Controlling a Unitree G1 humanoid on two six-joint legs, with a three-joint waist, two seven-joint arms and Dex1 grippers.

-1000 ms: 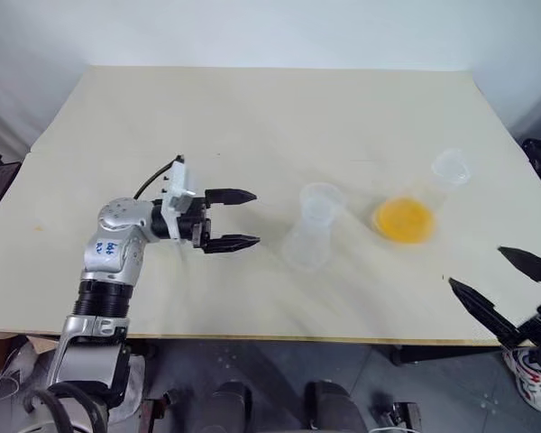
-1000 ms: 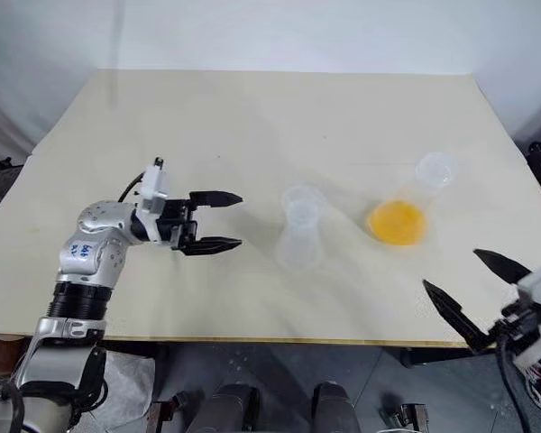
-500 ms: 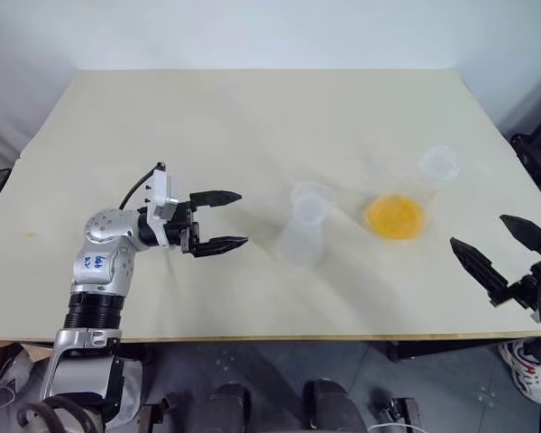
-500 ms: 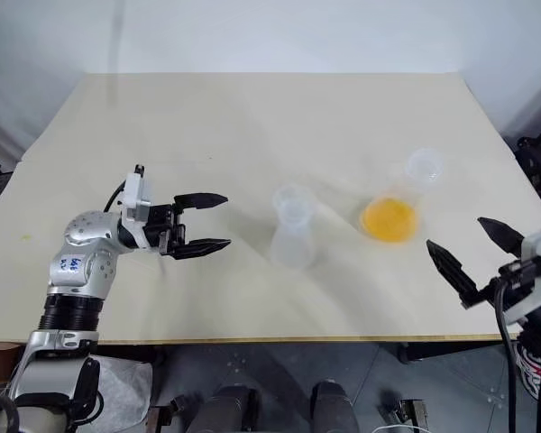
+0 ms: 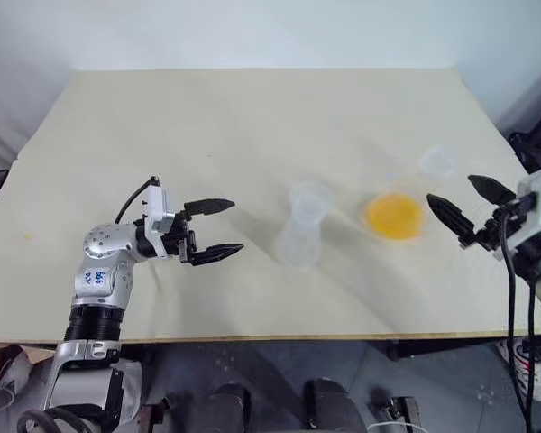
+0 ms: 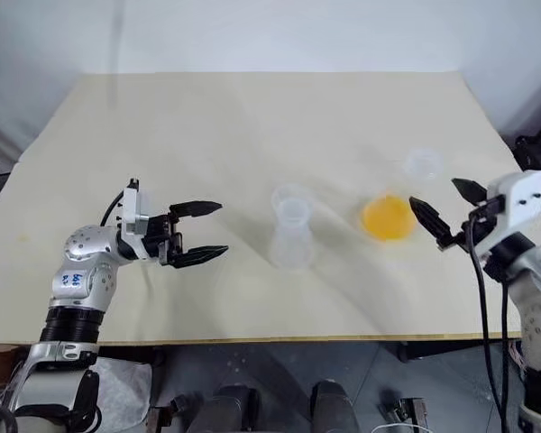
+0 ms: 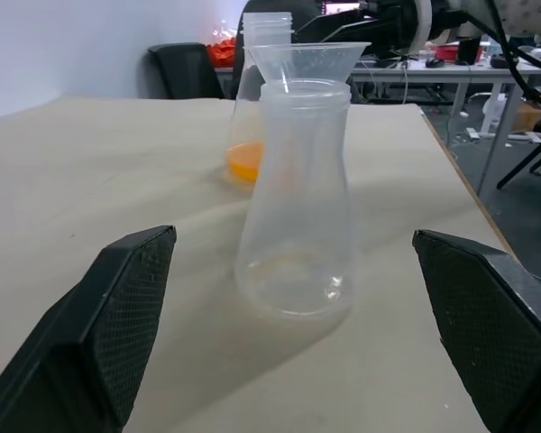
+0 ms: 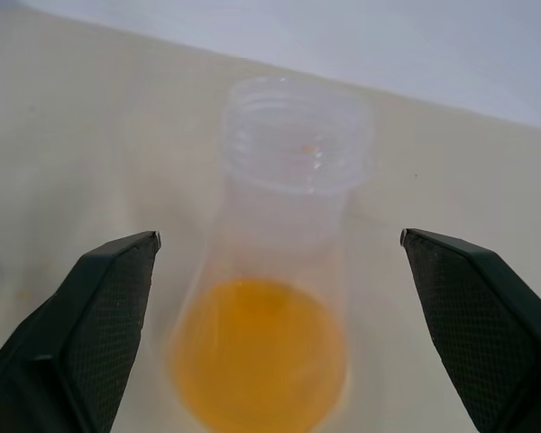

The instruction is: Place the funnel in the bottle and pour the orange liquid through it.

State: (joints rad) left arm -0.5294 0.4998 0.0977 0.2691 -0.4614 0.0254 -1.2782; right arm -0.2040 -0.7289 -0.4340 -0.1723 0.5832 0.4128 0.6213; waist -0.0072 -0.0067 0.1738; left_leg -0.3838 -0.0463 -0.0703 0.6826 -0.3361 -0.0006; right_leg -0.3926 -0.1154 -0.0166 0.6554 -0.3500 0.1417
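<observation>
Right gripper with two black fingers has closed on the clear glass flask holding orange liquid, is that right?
Not closed. The right gripper is open, its jaws spread wide and apart from the clear glass flask holding orange liquid, as the right wrist view shows.

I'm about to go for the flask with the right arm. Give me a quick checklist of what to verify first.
1. Funnel seated in the bottle: ok; in the left wrist view its cone sits in the mouth.
2. Bottle upright on the table: ok.
3. Flask upright, mouth uncapped, orange liquid at the bottom: ok.
4. Right gripper ready to grasp: ok; open, lined up on the flask, not touching it.
5. Bottle steadied: not ok; the left gripper is open and apart from it.
6. Spills on the table: cannot tell.
</observation>
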